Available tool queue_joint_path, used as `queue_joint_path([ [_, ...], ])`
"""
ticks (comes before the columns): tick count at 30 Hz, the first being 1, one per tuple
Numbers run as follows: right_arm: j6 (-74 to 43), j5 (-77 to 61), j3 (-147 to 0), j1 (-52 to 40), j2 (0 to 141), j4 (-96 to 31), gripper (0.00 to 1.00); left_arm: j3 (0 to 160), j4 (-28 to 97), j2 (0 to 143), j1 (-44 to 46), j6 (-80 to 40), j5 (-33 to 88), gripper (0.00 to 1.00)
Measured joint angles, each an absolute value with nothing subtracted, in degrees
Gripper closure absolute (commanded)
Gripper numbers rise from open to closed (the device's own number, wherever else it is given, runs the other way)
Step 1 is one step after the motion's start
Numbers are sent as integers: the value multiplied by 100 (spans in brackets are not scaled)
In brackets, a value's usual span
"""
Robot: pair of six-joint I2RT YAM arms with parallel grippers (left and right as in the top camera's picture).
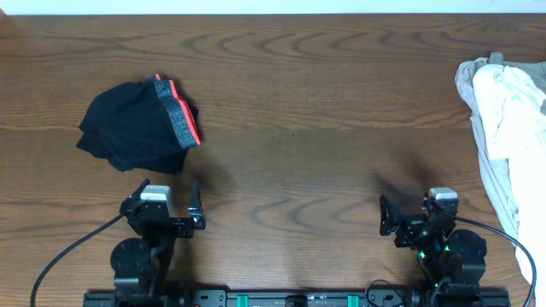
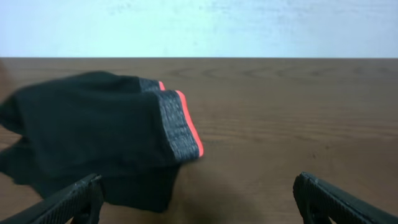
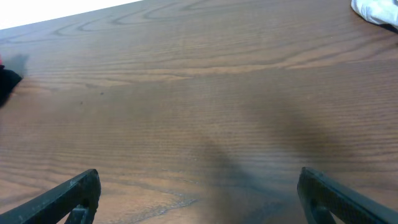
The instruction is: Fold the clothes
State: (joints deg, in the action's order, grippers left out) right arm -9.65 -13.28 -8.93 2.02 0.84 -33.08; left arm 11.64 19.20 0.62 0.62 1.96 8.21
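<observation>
While both arms sit at the near edge of the table [image 1: 324, 111], the overhead view gives the whole layout. The dark trousers [image 1: 132, 128] lie in a bunched heap on the left half, with the orange-red and grey waistband [image 1: 181, 115] on the heap's right side. The pale garments [image 1: 503, 128] are piled at the far right edge, well apart from the trousers. The left gripper [image 1: 169, 194] is spread wide and empty, with the trousers near it, beyond and slightly to its left, not touching. The right gripper [image 1: 415, 213] is likewise spread and empty, with the pale garments off to its right.

Left wrist view: here the waistband [image 2: 180, 127] shows its layers, a grey band edged in orange with a second edge peeking behind. The trousers [image 2: 81, 137] fill the left of the frame ahead of the left gripper [image 2: 196, 199]. Its left finger [image 2: 68, 202] overlaps the cloth's near hem in the picture; contact cannot be told. A pale wall [image 2: 199, 25] shows behind.

Right wrist view: mostly bare wood ahead of the right gripper [image 3: 199, 196], jaws apart, holding nothing. A corner of the pale garments [image 3: 376, 9] shows top right, and a dark scrap [image 3: 6, 78] at the left edge.
</observation>
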Motion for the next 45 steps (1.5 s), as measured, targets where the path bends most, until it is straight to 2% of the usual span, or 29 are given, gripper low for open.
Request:
queue_joint_path([
  [12,-965,-1328,-891,202,84,-3308,1,491,1037,62,97,196,860,2],
  [45,-965,-1330,-893,202,84,-3308,1,478,1004,62,163,196,862,2],
])
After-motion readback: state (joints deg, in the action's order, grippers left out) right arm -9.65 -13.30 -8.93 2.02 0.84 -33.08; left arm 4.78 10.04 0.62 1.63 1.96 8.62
